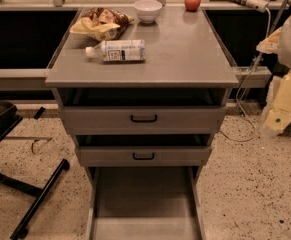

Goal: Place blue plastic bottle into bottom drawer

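Observation:
The blue plastic bottle (116,50) lies on its side on the grey cabinet top (185,54), left of middle, with its white cap pointing left. The bottom drawer (145,204) is pulled out toward the camera, and nothing shows inside it. My gripper (280,111) hangs at the right edge of the view, beside the cabinet and higher than its top. It is far to the right of the bottle and holds nothing that I can see.
A yellow-and-brown snack bag (101,23), a white bowl (148,10) and a red apple (192,1) sit at the back of the top. Two upper drawers with black handles (143,118) stand slightly open. A black chair base (35,199) is at the left, and a cable (242,129) lies on the floor at the right.

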Robot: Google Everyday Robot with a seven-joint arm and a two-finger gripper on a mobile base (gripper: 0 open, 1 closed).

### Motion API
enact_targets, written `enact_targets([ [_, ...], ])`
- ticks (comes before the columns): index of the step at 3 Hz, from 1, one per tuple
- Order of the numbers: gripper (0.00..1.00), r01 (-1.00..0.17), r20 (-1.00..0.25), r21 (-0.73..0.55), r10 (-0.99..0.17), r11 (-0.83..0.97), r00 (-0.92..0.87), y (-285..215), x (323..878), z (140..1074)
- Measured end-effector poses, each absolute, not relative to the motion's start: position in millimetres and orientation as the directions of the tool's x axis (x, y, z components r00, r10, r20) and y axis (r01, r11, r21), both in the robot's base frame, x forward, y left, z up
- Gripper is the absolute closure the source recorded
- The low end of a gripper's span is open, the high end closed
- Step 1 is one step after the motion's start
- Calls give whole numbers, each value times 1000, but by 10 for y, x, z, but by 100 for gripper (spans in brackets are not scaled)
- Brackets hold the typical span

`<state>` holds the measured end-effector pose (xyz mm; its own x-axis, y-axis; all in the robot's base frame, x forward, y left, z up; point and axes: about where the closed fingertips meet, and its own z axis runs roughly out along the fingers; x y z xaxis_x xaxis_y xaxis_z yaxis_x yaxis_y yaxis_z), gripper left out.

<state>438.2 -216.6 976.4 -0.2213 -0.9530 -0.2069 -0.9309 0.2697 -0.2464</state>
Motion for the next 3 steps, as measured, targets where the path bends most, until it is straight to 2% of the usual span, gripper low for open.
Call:
enact_targets([
  [2,0,-926,-224,-259,-949,276,-221,-2175,4425,9755],
  [3,0,-934,-280,-267,-947,237,-160,-2013,4847,9645],
])
